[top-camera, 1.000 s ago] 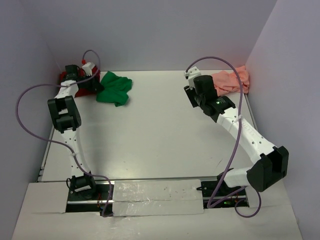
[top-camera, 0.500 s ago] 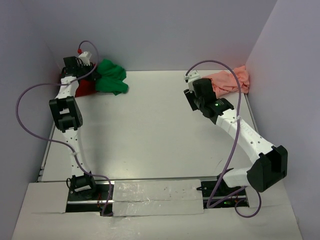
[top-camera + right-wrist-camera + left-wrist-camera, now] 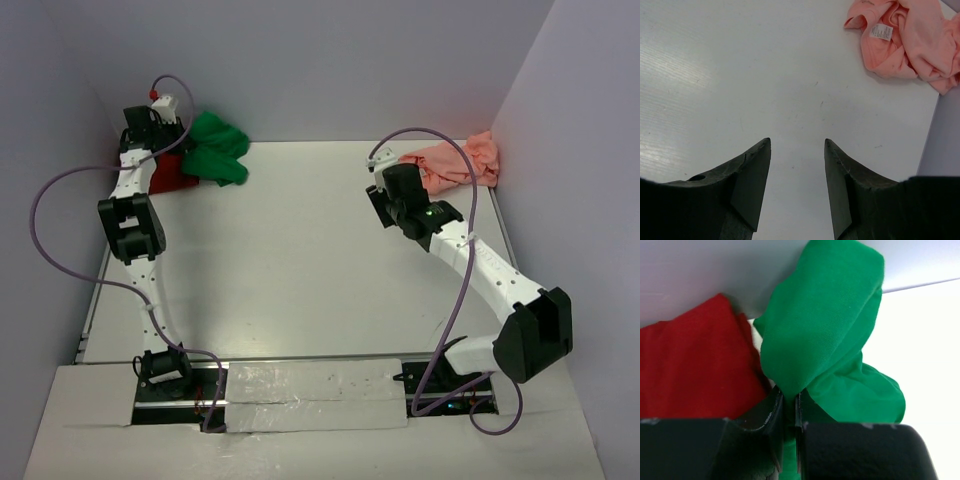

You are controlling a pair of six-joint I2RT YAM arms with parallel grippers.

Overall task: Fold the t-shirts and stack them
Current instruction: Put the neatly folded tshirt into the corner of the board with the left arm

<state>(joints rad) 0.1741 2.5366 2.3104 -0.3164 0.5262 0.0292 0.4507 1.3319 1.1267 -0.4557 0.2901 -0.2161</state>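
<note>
Green shirt [image 3: 820, 340] hangs clamped in the far-reaching left pincer [image 3: 789, 405]; right pincer [image 3: 797, 150] gapes over table [image 3: 740, 75].

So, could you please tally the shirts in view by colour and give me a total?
Bright green cotton t-shirt: 1
Dark red cotton t-shirt: 1
Salmon pink cotton t-shirt: 1
Total: 3

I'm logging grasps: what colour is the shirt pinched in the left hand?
The shirt is bright green, clearest in the left wrist view.
</note>
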